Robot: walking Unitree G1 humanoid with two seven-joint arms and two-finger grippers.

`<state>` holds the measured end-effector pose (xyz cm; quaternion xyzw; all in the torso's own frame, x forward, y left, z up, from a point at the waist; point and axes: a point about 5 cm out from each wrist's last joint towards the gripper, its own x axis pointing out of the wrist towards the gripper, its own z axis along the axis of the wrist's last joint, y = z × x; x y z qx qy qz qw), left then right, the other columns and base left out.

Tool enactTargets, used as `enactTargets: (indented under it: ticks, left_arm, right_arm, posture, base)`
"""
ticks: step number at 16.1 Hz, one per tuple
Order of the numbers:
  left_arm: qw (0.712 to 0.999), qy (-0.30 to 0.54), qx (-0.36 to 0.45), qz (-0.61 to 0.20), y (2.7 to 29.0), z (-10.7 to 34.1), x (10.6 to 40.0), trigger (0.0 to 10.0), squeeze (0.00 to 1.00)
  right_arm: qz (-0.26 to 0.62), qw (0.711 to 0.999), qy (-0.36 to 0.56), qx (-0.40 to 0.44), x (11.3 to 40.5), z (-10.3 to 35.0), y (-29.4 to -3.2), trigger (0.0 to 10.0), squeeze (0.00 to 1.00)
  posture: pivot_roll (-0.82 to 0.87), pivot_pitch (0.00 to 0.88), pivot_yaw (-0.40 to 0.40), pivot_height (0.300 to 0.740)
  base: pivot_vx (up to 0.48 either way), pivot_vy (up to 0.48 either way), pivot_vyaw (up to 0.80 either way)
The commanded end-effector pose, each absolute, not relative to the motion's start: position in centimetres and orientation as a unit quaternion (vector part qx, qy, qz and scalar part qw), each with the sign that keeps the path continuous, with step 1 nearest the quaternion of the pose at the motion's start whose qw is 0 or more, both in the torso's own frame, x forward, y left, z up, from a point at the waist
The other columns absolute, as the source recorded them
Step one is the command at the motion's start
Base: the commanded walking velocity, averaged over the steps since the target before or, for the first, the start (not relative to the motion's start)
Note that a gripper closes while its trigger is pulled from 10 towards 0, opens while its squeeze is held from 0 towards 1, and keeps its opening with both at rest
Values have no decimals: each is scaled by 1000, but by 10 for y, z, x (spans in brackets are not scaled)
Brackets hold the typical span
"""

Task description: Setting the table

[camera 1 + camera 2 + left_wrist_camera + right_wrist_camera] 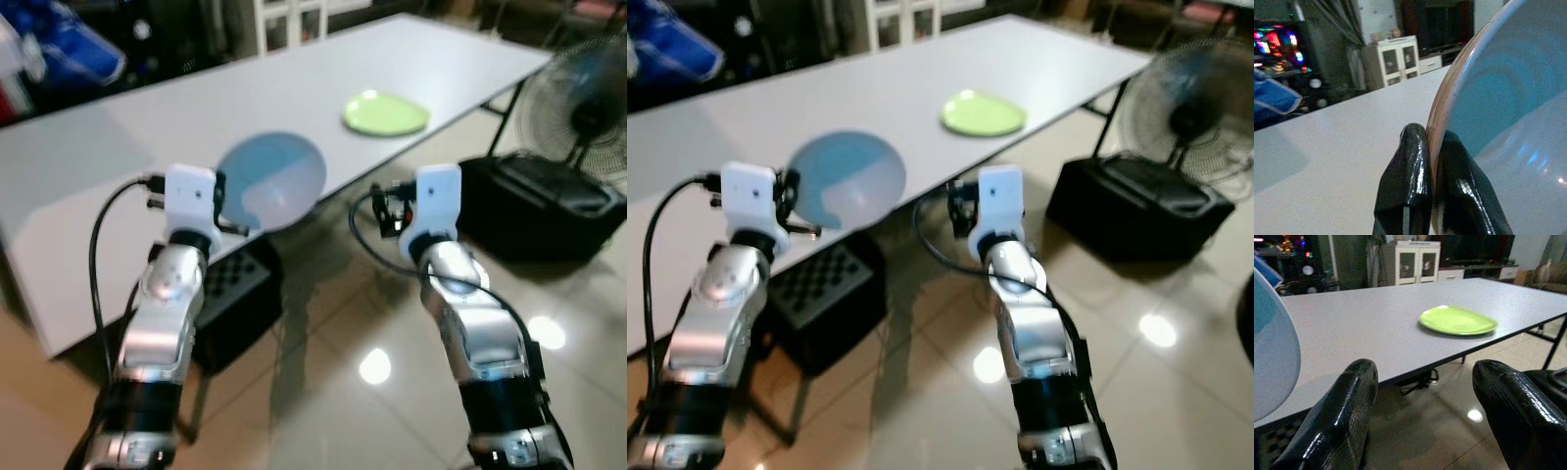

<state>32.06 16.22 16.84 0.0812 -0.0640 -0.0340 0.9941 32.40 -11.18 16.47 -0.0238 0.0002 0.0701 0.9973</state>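
No readable text

Glowing screens (pixel 1276 41) at the upper left of the left wrist view show colours but no legible lettering.

Pale blue plate (pixel 271 180) at frame centre; lime-green plate (pixel 385 113) upper right on light grey table (pixel 118 157); black checkered crate (pixel 231 286) beneath; glossy beige floor (pixel 353 372); silver arms.

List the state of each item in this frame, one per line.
Blue plate: held upright by its rim, above the table edge.
Green plate: lying flat on the table.
Left hand: shut on the blue plate.
Right hand: open, holding nothing.
Fan: standing on the floor.
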Motion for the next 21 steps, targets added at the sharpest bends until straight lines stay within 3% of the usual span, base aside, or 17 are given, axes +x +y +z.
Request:
enactTargets:
  ticks: [1, 4, 12, 21]
  left_arm:
    - [991, -88, 90, -43, 158, 179, 320, 10000, 0]
    - [990, -99, 90, -47, 154, 186, 323, 10000, 0]
    - [989, -102, 91, -51, 149, 186, 324, 10000, 0]
    - [990, -101, 86, -51, 146, 184, 324, 10000, 0]
  right_arm:
    - [64, 998, -8, -21, 327, 169, -115, 10000, 0]
    - [64, 998, -8, -15, 327, 169, -118, 10000, 0]
    - [62, 998, -12, -16, 327, 170, -122, 10000, 0]
    - [63, 998, -18, -23, 326, 170, -124, 10000, 0]
  posture:
    - [14, 0, -7, 740]
    - [17, 0, -9, 740]
    - [15, 0, -12, 740]
    - [1, 0, -10, 740]
  base:
    - [461, 0, 0]
    - [461, 0, -158]
    - [462, 0, -788]
    - [464, 0, 0]
